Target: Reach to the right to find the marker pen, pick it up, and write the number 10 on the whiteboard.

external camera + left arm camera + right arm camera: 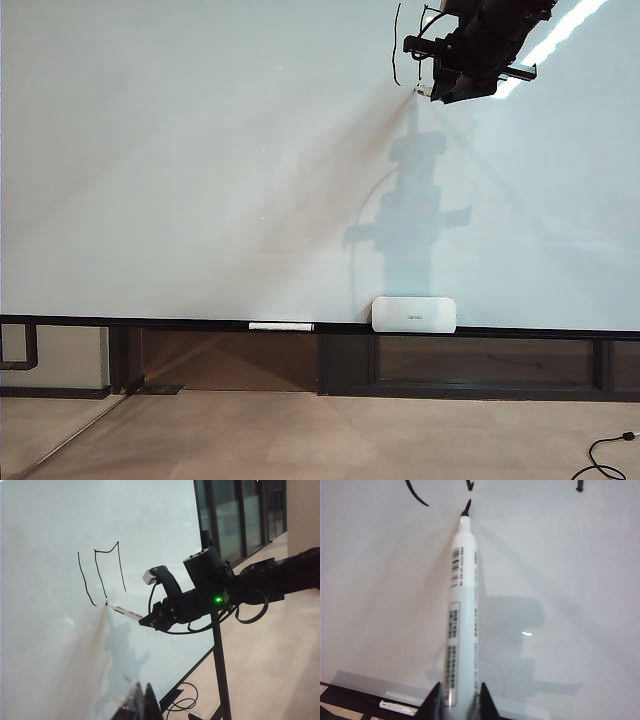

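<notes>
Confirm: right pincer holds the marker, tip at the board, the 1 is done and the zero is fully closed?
Not quite: the zero is not closed. The left wrist view shows the number 10 with the zero's bottom side missing. The rest holds: the right pincer grips the marker pen, tip at the whiteboard, with the 1 drawn.

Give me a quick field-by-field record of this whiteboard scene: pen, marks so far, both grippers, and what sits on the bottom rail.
pen: slim white marker pen, black tip at the glossy pale whiteboard
marks: one vertical stroke; boxy zero with bottom side not drawn
right gripper: shut on marker pen, high on the board
left gripper: low and away from the board, state unclear
rail: long thin white bar, white rounded box
</notes>
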Robot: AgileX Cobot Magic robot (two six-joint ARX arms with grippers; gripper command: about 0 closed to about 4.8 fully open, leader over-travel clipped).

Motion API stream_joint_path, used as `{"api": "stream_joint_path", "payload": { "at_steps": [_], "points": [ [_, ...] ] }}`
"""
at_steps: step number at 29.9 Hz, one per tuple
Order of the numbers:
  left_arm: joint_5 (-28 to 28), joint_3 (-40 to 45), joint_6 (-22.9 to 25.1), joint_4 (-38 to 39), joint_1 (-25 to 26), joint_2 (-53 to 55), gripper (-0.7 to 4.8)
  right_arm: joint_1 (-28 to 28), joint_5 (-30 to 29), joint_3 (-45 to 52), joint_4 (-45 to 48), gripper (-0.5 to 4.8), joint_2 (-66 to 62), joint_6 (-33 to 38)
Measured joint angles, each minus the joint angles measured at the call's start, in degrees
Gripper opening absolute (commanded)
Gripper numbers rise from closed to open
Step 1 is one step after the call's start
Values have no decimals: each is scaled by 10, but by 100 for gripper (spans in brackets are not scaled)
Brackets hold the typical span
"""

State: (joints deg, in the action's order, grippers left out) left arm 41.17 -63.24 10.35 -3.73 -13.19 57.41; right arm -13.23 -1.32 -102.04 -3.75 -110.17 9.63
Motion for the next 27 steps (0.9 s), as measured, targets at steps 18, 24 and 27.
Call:
{"api": "stream_joint_path", "payload": {
  "at_steps": [18, 24, 27],
  "points": [
    [0, 0, 4, 6, 0, 0, -6, 24, 51, 1, -25, -3, 26, -23],
    [0, 0, 4, 6, 0, 0, -6, 37, 58, 1, -39, -3, 31, -24],
    [0, 0, 4, 6, 0, 0, -6, 37, 57, 1, -43, -3, 31, -24]
  ]
}}
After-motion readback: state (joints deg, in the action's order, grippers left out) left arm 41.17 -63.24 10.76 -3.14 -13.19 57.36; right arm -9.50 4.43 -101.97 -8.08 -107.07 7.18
